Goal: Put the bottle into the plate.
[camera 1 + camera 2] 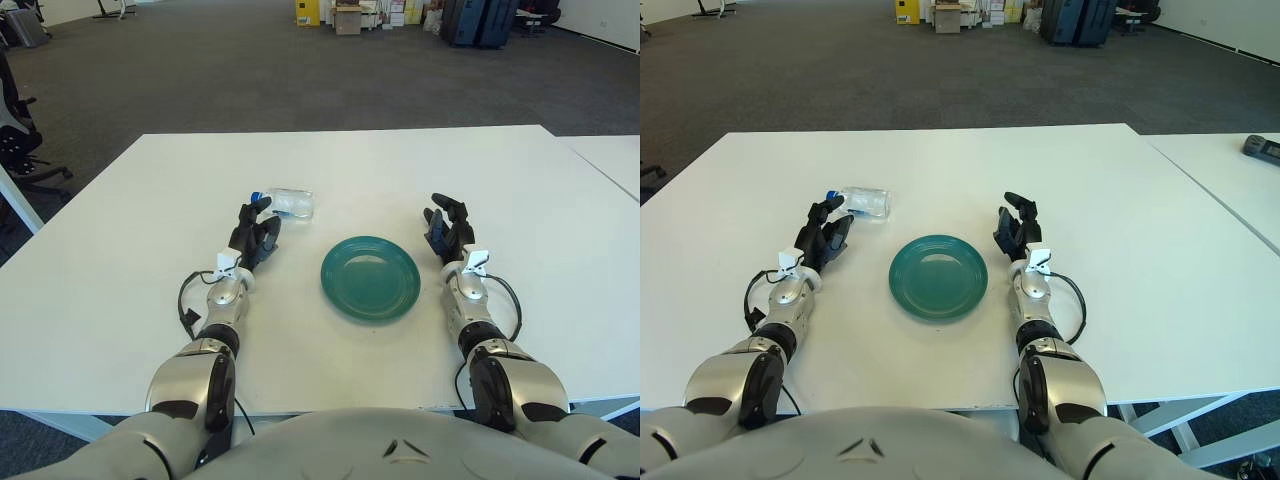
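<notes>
Clear plastic bottle (288, 203) lies at the open, empty left hand's (255, 232) fingertips.

My rig: glossy silver forearm shells with black elbow insets; black three-finger left hand (255, 232) and black three-finger right hand (446, 229); white tag-like clips at both wrists; black looping cables beside each silver wrist segment.

plate (370, 277): teal; bottle (290, 203): clear, blue cap; table (150, 200): white; left hand (255, 235): black
</notes>
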Motion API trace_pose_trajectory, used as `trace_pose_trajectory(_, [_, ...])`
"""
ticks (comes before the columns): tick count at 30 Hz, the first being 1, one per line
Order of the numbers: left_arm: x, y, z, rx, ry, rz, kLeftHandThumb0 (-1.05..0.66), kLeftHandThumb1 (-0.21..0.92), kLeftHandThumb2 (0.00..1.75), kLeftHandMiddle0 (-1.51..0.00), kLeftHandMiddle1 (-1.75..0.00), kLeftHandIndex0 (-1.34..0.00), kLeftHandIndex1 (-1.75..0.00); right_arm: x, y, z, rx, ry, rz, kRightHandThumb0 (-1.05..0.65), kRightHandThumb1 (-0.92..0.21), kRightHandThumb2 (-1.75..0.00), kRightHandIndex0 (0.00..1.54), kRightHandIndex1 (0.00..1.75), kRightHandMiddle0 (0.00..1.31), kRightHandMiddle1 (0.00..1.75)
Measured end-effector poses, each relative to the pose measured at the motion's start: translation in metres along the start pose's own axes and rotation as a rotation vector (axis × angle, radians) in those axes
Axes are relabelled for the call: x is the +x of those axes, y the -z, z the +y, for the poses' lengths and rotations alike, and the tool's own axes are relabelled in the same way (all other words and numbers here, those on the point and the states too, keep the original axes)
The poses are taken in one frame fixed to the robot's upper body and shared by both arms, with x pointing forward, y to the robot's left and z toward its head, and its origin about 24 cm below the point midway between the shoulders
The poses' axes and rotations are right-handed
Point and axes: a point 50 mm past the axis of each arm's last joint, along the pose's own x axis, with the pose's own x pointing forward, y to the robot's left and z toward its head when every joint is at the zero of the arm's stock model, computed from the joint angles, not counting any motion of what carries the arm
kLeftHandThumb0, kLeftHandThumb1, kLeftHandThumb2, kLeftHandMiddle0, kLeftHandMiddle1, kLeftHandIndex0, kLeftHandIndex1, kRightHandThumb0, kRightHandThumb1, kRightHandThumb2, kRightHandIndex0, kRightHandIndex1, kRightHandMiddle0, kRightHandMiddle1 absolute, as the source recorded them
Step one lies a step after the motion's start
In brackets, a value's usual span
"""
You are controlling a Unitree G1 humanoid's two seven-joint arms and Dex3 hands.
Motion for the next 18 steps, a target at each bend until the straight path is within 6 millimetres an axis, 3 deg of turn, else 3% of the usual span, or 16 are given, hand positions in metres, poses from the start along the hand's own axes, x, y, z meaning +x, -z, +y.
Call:
trace_pose_trajectory(7, [0.0,0.0,0.002,0.01,-0.048,0.0,-0.59,0.8,0.67,-0.32,-0.81,0.0,-1.05,0.0,0.0,0.0,0.0,0.0,0.0,-0.68,-0.92,-0.76,0.44,0.08,0.0,1.03])
trace_pose_trajectory(11, [0.001,-0.001,0.003,0.023,-0.084,0.002,-0.56,0.72,0.8,-0.3,-0.93,-0.02,-1.2,0.0,0.0,0.0,0.0,0.001,0.0,-0.69,-0.92,-0.76,0.43,0.08,0.0,1.02])
trace_pose_trajectory(15, [0.008,-0.006,0.006,0.056,-0.117,-0.002,-0.57,0.69,0.82,-0.28,-1.08,-0.06,-1.31,0.0,0.0,0.0,-0.001,0.003,0.0,-0.68,-0.92,-0.76,0.43,0.08,0.0,1.03])
trace_pose_trajectory(18, [0.017,-0.018,0.011,0.107,-0.143,-0.039,-0.62,0.73,0.74,-0.25,-1.21,-0.07,-1.38,0.0,0.0,0.0,-0.001,0.003,0.0,-0.68,-0.92,-0.75,0.44,0.08,0.0,1.04])
